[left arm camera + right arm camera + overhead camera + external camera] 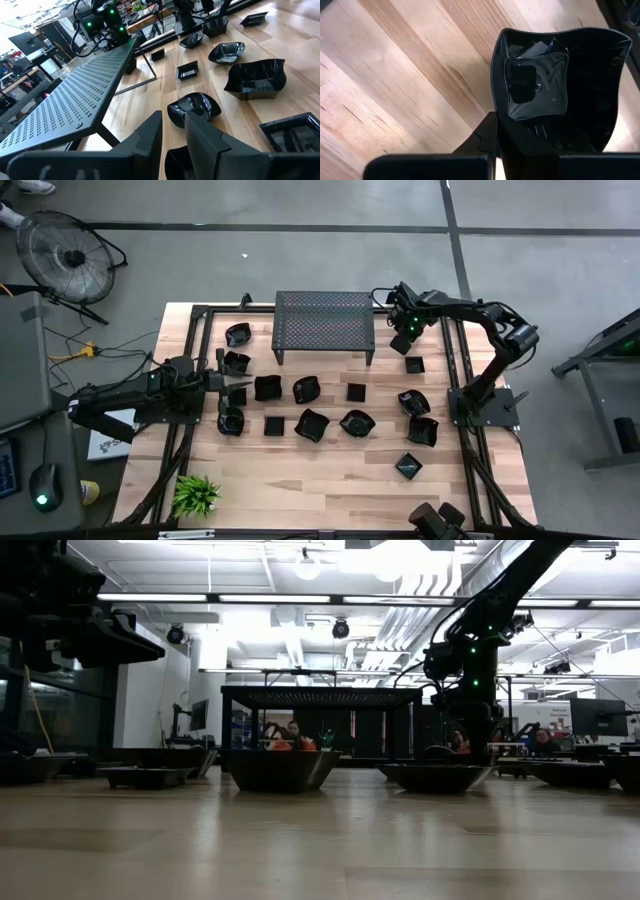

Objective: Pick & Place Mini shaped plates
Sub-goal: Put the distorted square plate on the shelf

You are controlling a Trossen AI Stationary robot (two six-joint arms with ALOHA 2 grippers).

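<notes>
Black glossy mini shaped plates (311,423) mostly lie scattered on my wooden tabletop (330,480), so nearly everything remains. My right tool (405,330), beside the perforated black metal stand (324,320), has clenched on one lobed plate (560,90). My left tool is partly open and empty, near the left-hand plates.

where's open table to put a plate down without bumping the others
Bare wood runs along the near edge between the green plant and the lone square plate. Another free strip lies between the perforated stand and the right gripper, shut on a plate. Crowded: the plate rows mid-table, thickest by the left gripper.
</notes>
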